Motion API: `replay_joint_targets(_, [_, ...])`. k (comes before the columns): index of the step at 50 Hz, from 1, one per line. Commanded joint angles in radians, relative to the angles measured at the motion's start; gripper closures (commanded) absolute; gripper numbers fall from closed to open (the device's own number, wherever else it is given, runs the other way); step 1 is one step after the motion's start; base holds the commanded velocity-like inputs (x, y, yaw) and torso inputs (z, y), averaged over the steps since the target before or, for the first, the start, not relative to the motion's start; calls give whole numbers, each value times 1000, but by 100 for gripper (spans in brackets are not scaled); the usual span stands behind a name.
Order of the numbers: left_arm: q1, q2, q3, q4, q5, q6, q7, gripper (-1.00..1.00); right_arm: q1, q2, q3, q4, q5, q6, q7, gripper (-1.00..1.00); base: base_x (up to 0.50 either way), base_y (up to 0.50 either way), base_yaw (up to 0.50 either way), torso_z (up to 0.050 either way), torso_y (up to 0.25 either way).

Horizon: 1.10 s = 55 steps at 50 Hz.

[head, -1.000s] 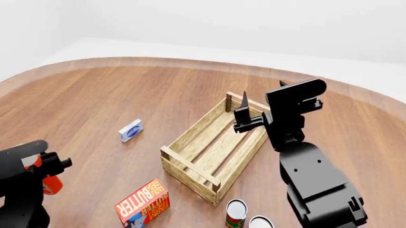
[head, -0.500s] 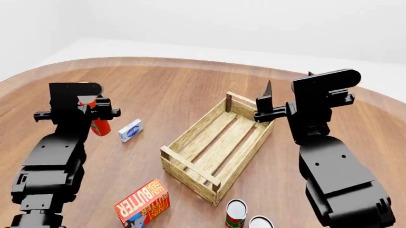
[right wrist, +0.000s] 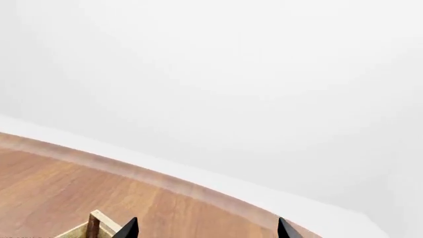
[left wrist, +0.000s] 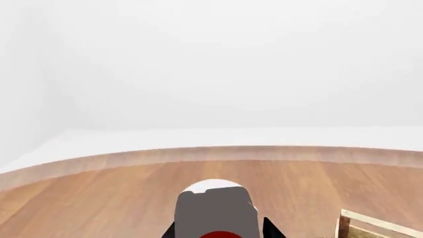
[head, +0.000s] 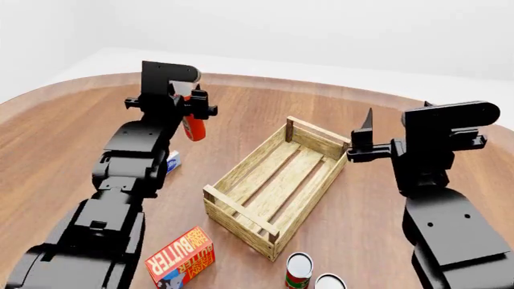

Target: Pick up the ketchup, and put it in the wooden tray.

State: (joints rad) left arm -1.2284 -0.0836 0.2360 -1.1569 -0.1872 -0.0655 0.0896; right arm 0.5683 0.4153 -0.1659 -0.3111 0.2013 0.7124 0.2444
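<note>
The ketchup point(head: 194, 127), an orange-red bottle, hangs tilted above the table, left of the wooden tray point(head: 241, 173). My left gripper point(head: 189, 109) is shut on it up near the cap. In the left wrist view the bottle's pale cap point(left wrist: 215, 206) fills the gap between the dark fingertips point(left wrist: 268, 229), and a corner of the tray point(left wrist: 360, 224) shows beyond. My right gripper point(head: 363, 139) hovers by the tray's far right corner, open and holding nothing. In the right wrist view the right gripper point(right wrist: 206, 231) has its tips wide apart, with a tray corner post point(right wrist: 93, 223) beside one of them.
A red-and-yellow butter box point(head: 180, 259) lies near the front, left of the tray. Two tin cans point(head: 299, 269) point(head: 329, 282) stand at the front edge of view. A small blue-and-white box point(head: 172, 160) peeks out from behind my left arm. The table's rounded rim point(head: 321, 89) curves along the back.
My left arm has carried the ketchup up from the near left and further toward the tray. My right arm has drawn back to the right, off the tray.
</note>
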Motion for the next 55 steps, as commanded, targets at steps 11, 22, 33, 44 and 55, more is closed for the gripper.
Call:
replay_joint_targets(11, [-141,84,943,-113,-882,143,-116,100,-97,36,117,-101,49,22,24,-100,0,0,0,0,1])
replay_joint_targets(22, [-163,84,1244,-65,-1194,201,-177,100,-167,61,192,-186,87,52,29,-100,0,0,0,0,0])
replay_joint_targets(33, [-166,84,1311,-21,-1266,222,-208,100,-171,88,237,-241,116,117,34,-100,0,0,0,0,1])
replay_joint_targets(44, [-158,84,1319,-5,-1276,220,-225,100,-175,97,253,-263,126,143,40,-100,0,0,0,0,-45])
replay_joint_targets(55, [-159,84,1319,10,-1266,212,-247,100,-180,102,263,-269,130,152,45,-100,0,0,0,0,-120])
